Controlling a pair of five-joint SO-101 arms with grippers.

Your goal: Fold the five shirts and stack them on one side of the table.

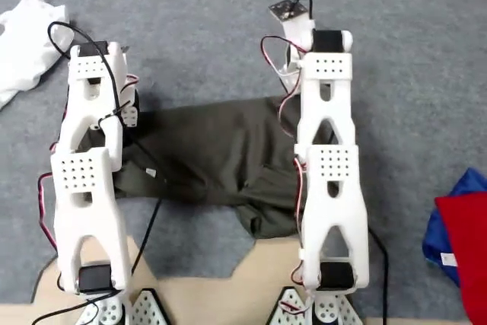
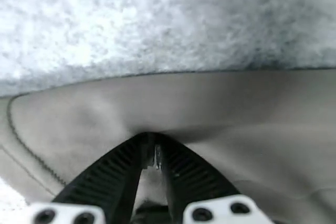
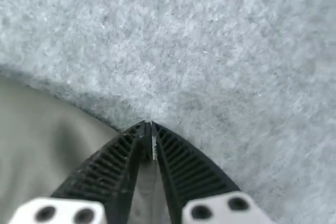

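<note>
A dark olive shirt (image 1: 213,157) lies crumpled on the grey felt between the two arms. My left gripper (image 2: 151,148) is shut on a pinch of its cloth (image 2: 210,114) near the hemmed edge, at the shirt's left side in the high view. My right gripper (image 3: 148,135) is shut on the shirt's edge (image 3: 42,145), at its right side under the right arm (image 1: 327,150). A white shirt (image 1: 27,36) lies bunched at the far left. A red shirt (image 1: 466,245) sits on a blue one (image 1: 456,199) at the right edge.
Grey felt (image 1: 190,28) covers the table, with the wooden table edge (image 1: 198,294) showing at the front between the arm bases. Cables (image 1: 144,226) hang along both arms.
</note>
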